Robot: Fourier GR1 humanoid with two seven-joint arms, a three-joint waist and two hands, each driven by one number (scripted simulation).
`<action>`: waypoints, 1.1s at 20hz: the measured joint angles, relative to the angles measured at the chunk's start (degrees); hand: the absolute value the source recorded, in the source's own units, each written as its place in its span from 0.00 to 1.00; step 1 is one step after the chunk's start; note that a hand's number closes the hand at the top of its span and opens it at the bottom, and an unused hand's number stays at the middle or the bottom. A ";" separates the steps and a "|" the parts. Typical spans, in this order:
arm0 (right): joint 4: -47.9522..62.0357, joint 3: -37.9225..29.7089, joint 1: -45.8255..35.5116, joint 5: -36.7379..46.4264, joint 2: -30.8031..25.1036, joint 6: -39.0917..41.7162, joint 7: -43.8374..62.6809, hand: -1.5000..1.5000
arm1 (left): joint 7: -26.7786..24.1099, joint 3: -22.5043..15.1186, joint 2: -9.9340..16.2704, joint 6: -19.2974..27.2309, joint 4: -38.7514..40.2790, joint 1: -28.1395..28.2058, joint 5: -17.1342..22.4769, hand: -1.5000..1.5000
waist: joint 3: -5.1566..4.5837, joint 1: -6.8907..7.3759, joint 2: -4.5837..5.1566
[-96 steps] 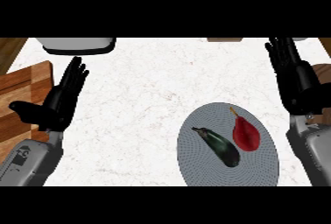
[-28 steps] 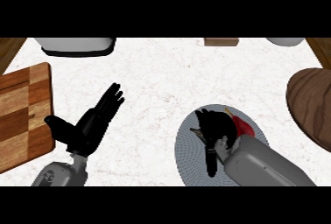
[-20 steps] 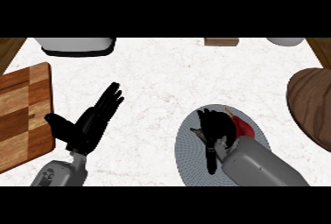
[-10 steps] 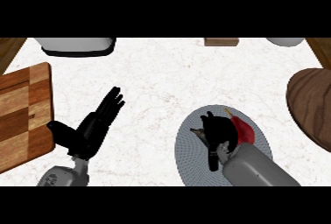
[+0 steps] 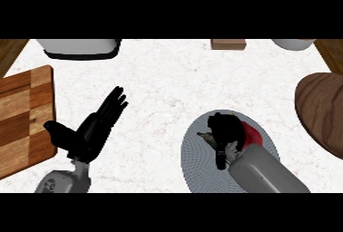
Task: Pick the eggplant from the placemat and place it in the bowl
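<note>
The dark eggplant lies on the round grey placemat at the lower right, mostly hidden under my right hand. That hand sits on top of it with its fingers curled round it; only the stem end and a dark strip show. A red pear lies just right of the hand on the same mat. The brown wooden bowl stands at the right edge, apart from the mat. My left hand rests open at the lower left, fingers pointing up.
A wooden cutting board lies at the left edge beside my left hand. At the back stand a white and black appliance, a small wooden box and a white dish.
My right hand came down onto the eggplant and its fingers went from spread to curled round it. The left hand sank slightly toward the lower edge.
</note>
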 measured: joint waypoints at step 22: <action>-30.39 -9.60 23.61 14.10 -11.24 -14.94 4.62 1.00 | -0.33 1.81 -1.78 -1.47 0.35 0.97 -2.23 0.50 | 0.48 -0.82 0.66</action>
